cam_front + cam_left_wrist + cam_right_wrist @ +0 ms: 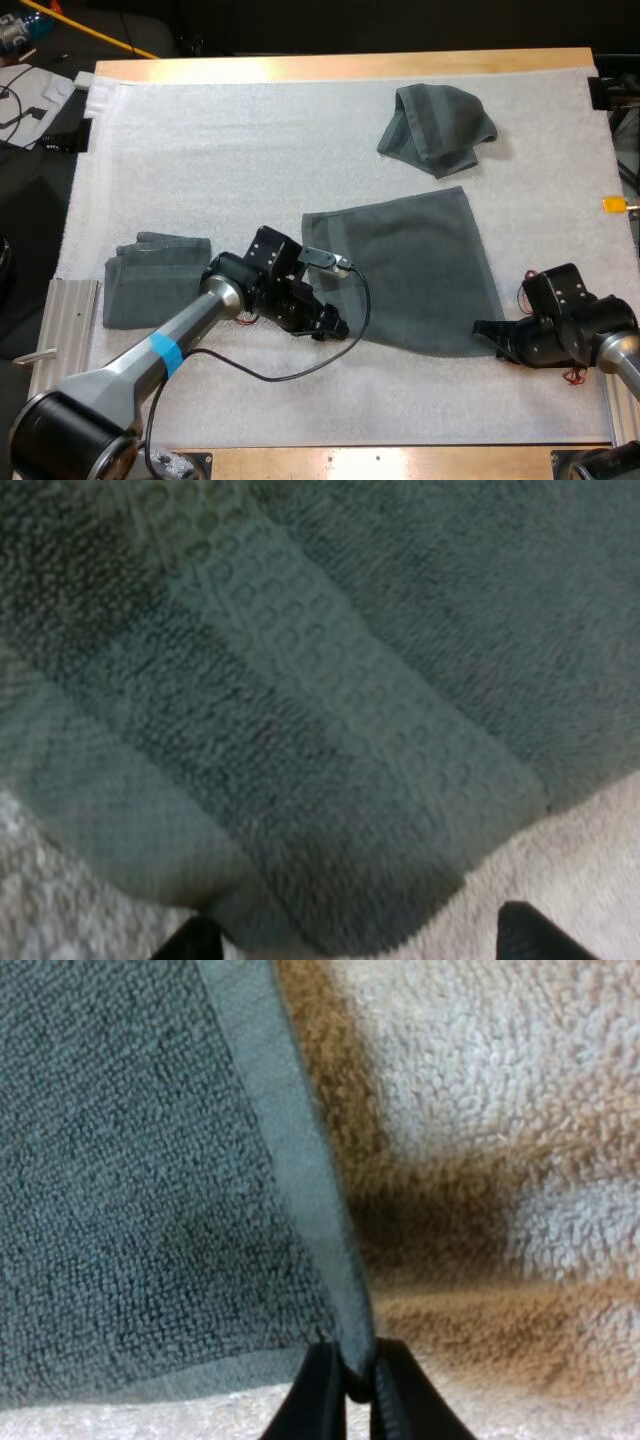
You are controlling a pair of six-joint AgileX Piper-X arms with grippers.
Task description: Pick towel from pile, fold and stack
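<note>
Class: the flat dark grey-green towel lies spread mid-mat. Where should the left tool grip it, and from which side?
Grip the flat dark grey-green towel at its near left corner, coming in low from the near side. It lies flat on the white mat, so only a corner offers a pinchable edge, and the right tool pinches the near right corner.

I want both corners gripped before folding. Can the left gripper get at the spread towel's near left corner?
Likely yes: the left gripper is open right at that corner of the spread towel, with nothing between.
</note>
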